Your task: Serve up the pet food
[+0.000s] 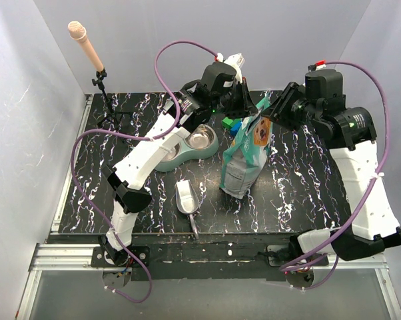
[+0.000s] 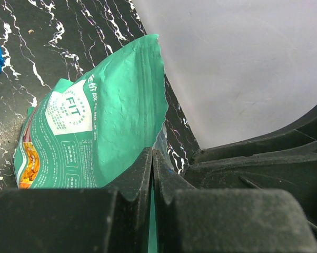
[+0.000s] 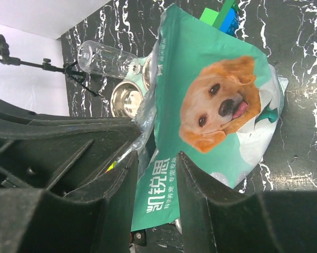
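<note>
Down at the bottom of the top view, just above the arm bases, a metal scoop (image 1: 186,197) lies on the black marbled table (image 1: 307,193) with its handle toward the front edge. Moving up to about centre frame, the teal bag (image 1: 242,160) with the golden dog print stands upright. Just left of it in frame is the double feeder (image 1: 170,160) with its steel bowl (image 1: 200,138). The pet food itself I can't see anywhere, since no view looks inside the bag.

At the bag's top, the left gripper (image 2: 152,158) is clenched tight on the torn edge, foil pinched between the fingers. The right gripper (image 3: 156,168) has its fingers parted, with the front of the bag showing in the gap. I can't tell if either pad touches it.

Right behind the bag sit the green and blue blocks (image 1: 230,124). Way off in the upper left is a microphone (image 1: 87,47) on a little stand.
</note>
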Controlling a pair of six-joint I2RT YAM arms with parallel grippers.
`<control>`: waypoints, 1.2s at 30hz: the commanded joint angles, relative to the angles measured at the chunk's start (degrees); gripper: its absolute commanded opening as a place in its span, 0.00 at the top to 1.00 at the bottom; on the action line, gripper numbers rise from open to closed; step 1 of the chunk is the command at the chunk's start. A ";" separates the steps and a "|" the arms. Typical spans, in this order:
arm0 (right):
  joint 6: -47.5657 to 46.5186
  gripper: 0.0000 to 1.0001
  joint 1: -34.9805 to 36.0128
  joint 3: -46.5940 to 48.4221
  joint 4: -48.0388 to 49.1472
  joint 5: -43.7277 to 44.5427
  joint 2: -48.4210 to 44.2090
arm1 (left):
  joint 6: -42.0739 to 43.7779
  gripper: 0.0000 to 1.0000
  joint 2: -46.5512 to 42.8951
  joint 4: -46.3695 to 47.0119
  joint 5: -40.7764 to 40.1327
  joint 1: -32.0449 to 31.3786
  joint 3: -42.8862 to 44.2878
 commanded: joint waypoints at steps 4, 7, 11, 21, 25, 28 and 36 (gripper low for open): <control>0.94 0.59 -0.20 2.08 1.67 -1.80 2.94 | 1.14 1.00 -3.24 -0.58 -0.20 0.30 1.23; 2.17 0.67 -0.20 -0.20 0.43 -1.80 3.56 | 1.05 1.00 -3.24 -0.40 -0.20 0.30 1.32; 3.32 0.77 -0.03 -4.07 0.43 -1.80 3.03 | 1.05 1.00 -3.50 -0.49 -0.90 0.30 1.15; -0.02 0.54 0.94 -0.74 0.35 -1.80 8.39 | 0.62 1.00 -4.20 0.30 -1.34 0.38 -0.70; 10.50 0.98 -4.40 -7.56 -0.09 -8.98 7.25 | 0.88 1.00 -4.91 0.31 -3.36 0.30 -1.14; 13.58 0.99 -13.18 -23.08 14.69 -38.36 4.27 | 0.79 1.00 -5.43 0.57 -3.45 0.30 -1.84; 3.42 0.99 -12.60 -14.19 0.62 -10.34 -1.10 | 1.32 1.00 -6.84 0.56 -4.33 0.30 -4.30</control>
